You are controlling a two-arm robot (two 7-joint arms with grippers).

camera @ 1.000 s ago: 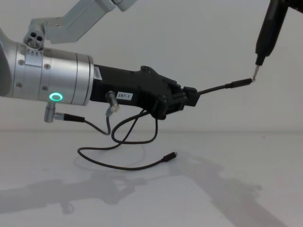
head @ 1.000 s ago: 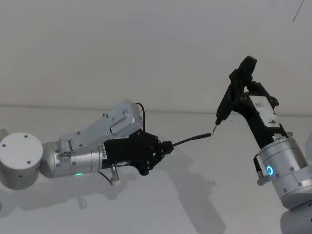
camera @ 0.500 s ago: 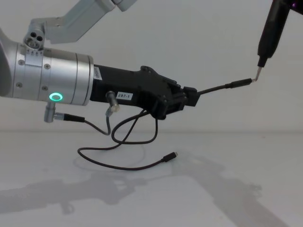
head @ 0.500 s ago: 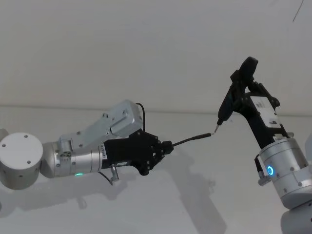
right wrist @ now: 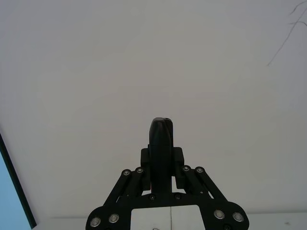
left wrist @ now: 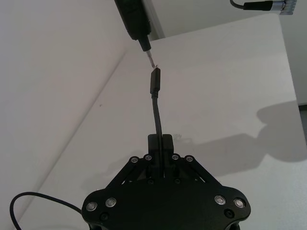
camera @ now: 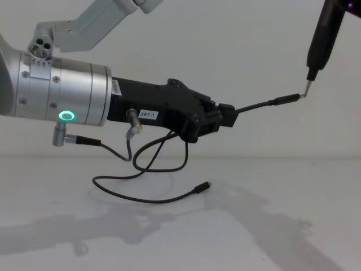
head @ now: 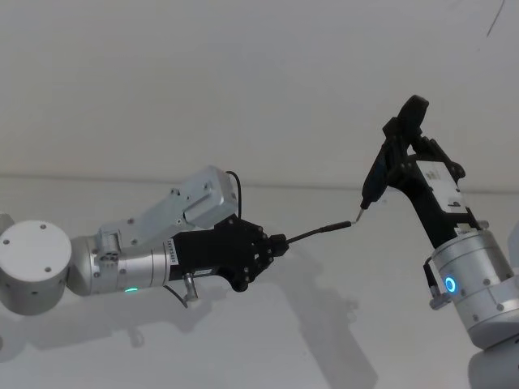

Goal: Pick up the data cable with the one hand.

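L pincer (left wrist: 160, 143) clamped on data cable (left wrist: 155, 112) | plug end (left wrist: 154, 81) just off pointed tool tip (left wrist: 150, 57)

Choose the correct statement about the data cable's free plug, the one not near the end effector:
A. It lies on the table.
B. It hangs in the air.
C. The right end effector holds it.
A: in the chest view the data cable ends flat on the table.

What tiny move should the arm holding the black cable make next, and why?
Probably a slight push forward. The left end effector is shut on the cable, and its plug sits just short of the pointed tip of the tool that the right end effector holds.
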